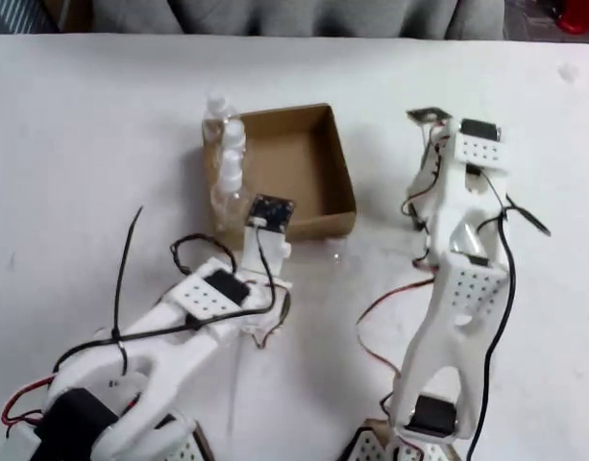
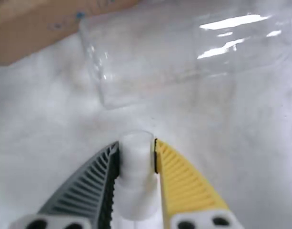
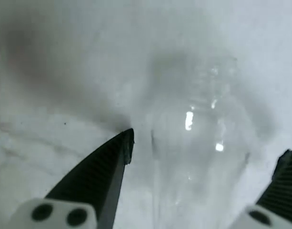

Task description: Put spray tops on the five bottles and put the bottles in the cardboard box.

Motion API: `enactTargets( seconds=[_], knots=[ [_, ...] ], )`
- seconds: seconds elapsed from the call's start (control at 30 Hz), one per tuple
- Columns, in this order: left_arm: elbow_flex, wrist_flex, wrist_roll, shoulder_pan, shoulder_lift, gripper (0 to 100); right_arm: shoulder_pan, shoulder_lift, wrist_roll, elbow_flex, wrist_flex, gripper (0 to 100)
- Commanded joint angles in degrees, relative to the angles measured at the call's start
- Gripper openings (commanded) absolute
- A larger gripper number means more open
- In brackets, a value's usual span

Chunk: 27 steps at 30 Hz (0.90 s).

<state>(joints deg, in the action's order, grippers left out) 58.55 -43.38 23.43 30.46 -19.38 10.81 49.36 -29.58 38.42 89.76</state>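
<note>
Between the left gripper's (image 2: 136, 145) fingers sits a white spray top (image 2: 135, 176), pinched tight and held low over the table (image 2: 36, 143). Just ahead of that gripper a clear bottle (image 2: 184, 52) lies on its side on the table, close against the cardboard box (image 2: 26, 33) beyond it. Its neck end is out of view, so I cannot tell whether it is capped. The right gripper (image 3: 208, 142) is spread wide, with another clear bottle (image 3: 198, 124) lying on the table between its jaws, not gripped.

Progress, as a judgement: past the middle. In the high view the box floor shows bare brown, with three topped bottles inside. Next to the left gripper, along the box's side wall, is a cluster of bottles with white tops (image 1: 229, 154); it is inside the wall. Some tops look fitted, and boxing looks more than half done. Left to do: seat the held top, cap any bare bottle, load the remaining two.

Counts:
- Box: one.
- Grippers: two.
- Spray top in the left gripper: one.
- White tops in the cluster: three.
- Bottles: one ahead of the left gripper, one under the right, plus the cluster. Five in all.
</note>
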Motion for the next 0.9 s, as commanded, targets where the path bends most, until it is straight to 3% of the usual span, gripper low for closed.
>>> enactTargets(
  seconds=[0.0, 0.1, 0.17, 0.3, 0.37, 0.53, 0.87],
  knots=[
    [-0.62, 1.67, -0.70, -0.92, -2.42, 2, 0.48, 2.95, 0.09, 7.03, 0.31, 40.2],
    [-0.62, 1.67, -0.70, -0.92, -2.42, 2, 0.13, 7.43, 0.00, 12.40, 0.75, 39.9],
    [-0.62, 1.67, -0.70, -0.92, -2.42, 2, 0.04, 9.80, -0.09, 15.74, 2.24, 34.2],
    [-0.62, 1.67, -0.70, -0.92, -2.42, 2, 0.31, 12.35, 0.00, 24.53, 7.43, 0.9],
    [-0.62, 1.67, -0.70, -0.92, -2.42, 2, 1.01, 12.18, 0.00, 28.66, 9.45, 4.7],
    [-0.62, 1.67, -0.70, -0.92, -2.42, 2, 5.14, 4.00, 0.00, 30.77, 9.45, 1.6],
    [-0.26, 3.69, -0.70, -0.92, -2.33, 2, 5.85, -27.56, 1.67, 2.73, 9.19, 1.8]
  ],
)
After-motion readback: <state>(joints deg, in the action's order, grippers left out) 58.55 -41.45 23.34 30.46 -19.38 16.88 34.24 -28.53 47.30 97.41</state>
